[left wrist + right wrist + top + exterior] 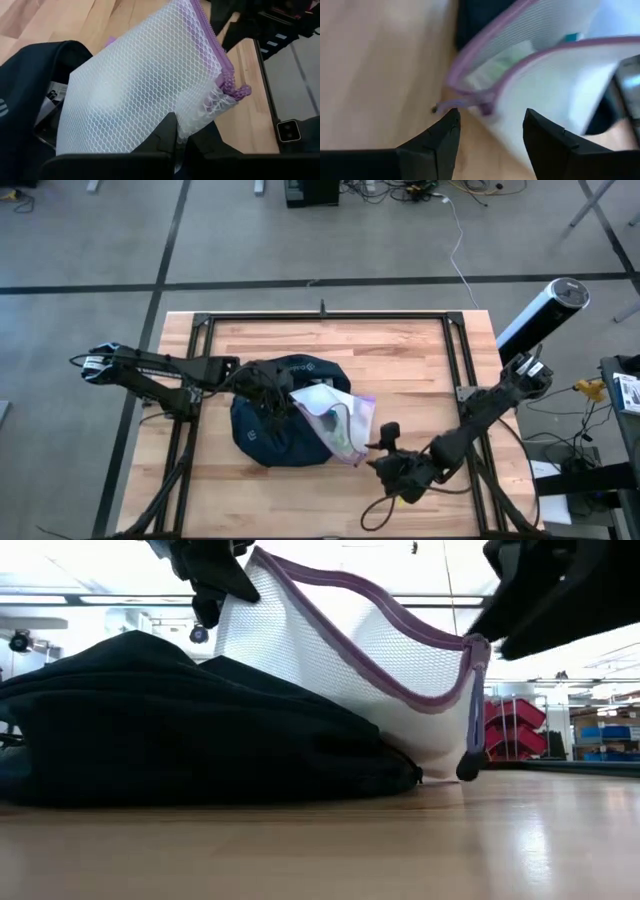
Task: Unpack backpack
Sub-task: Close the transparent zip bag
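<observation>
Wooden table — backpack, mesh pouch overhanging, right hand beside.

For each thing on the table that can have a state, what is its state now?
backpack: lying flat on the table, open, with the pouch partly out of it.
mesh pouch: purple-edged, its mouth open, lifted at one corner, its other end resting by the backpack.
left tool: shut on the mesh pouch's corner.
right tool: open, just short of the pouch's zipper end, holding nothing.

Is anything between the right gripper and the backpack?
Yes. The mesh pouch, pinched by the left gripper, lies over the backpack on the side facing the right gripper, whose jaws stand open beside the pouch's purple edge.
</observation>
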You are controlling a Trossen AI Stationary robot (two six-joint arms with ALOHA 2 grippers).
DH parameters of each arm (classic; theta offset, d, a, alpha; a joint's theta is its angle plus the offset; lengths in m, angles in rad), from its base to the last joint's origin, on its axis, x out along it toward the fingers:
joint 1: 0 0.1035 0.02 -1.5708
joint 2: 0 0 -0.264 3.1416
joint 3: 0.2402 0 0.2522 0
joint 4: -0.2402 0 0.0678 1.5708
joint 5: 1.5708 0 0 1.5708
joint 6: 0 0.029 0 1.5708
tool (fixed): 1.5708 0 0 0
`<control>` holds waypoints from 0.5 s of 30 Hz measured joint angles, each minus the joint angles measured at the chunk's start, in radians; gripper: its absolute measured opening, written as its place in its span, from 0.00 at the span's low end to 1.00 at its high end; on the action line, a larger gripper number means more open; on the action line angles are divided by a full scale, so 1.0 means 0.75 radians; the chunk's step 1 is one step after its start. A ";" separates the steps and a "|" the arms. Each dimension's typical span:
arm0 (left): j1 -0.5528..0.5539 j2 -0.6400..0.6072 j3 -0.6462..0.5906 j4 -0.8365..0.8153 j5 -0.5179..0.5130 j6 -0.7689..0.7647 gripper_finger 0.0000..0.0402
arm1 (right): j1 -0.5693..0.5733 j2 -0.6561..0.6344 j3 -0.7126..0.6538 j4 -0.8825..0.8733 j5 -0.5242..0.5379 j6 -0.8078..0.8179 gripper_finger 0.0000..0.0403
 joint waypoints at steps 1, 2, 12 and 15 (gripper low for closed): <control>-0.002 0.000 0.000 0.000 0.000 -0.003 0.00 | -0.010 0.000 -0.002 -0.001 -0.017 -0.002 0.43; -0.004 0.000 0.000 0.001 0.000 -0.005 0.00 | -0.022 0.000 -0.003 0.003 -0.052 -0.003 0.42; -0.006 -0.001 0.000 0.004 -0.001 0.018 0.00 | -0.081 0.051 -0.005 0.062 -0.172 -0.163 0.27; -0.006 -0.001 0.000 0.005 -0.002 0.023 0.00 | -0.100 0.089 0.001 0.082 -0.172 -0.164 0.17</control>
